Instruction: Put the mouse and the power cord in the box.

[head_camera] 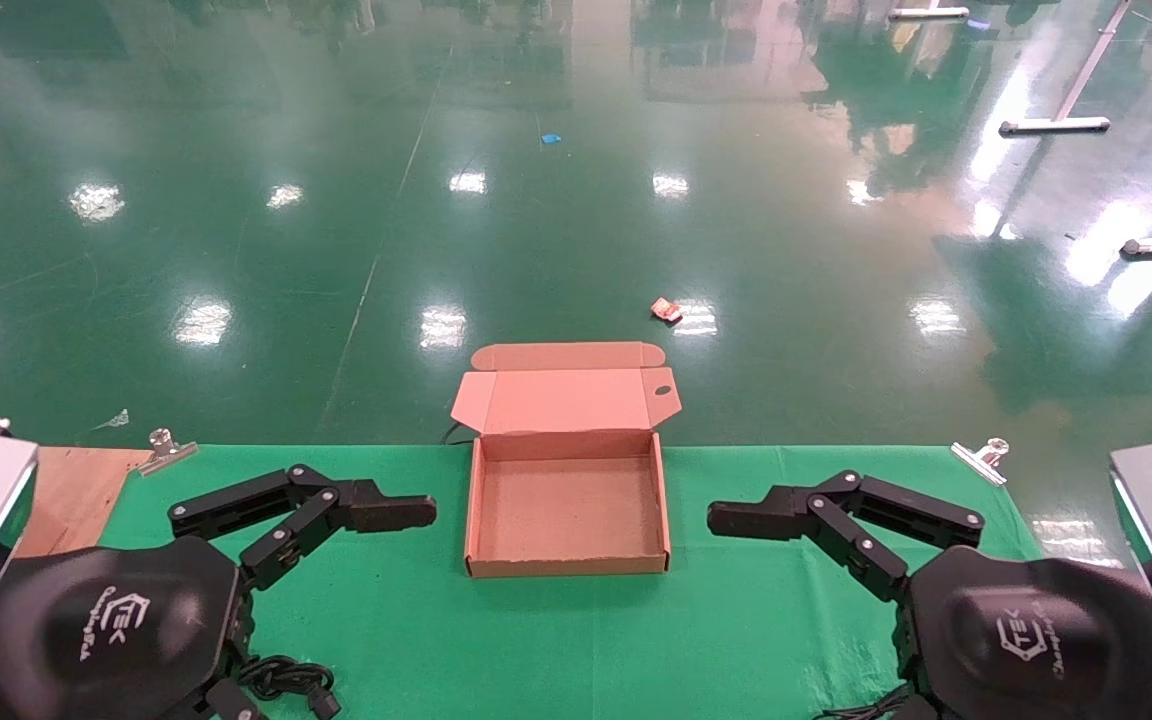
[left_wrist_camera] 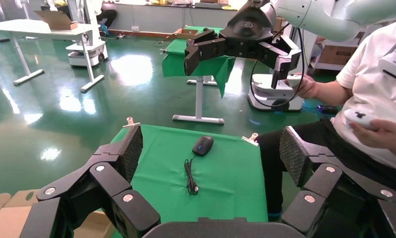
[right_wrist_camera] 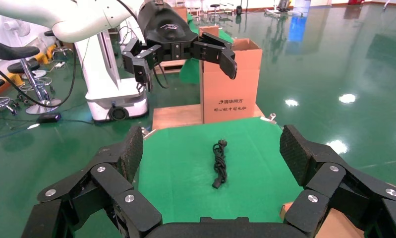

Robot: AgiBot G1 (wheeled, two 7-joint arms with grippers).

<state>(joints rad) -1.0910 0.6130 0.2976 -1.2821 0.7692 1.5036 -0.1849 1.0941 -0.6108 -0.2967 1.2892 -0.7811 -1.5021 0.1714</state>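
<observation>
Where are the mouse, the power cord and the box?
mouse (left_wrist_camera: 202,145): left wrist view, on the top of its black body.
power cord (right_wrist_camera: 219,164): right wrist view, on the middle of the bundled cable.
box (head_camera: 568,566): head view, on its near front wall.

A white logo reading "TEK", with a line of small script beneath it too fine to read, stands on the black housing of the left gripper (head_camera: 331,545) and again on that of the right gripper (head_camera: 806,550). Behind the green table (right_wrist_camera: 196,163), a tall cardboard carton (right_wrist_camera: 230,84) bears a row of black Chinese characters, too small to read surely.
</observation>
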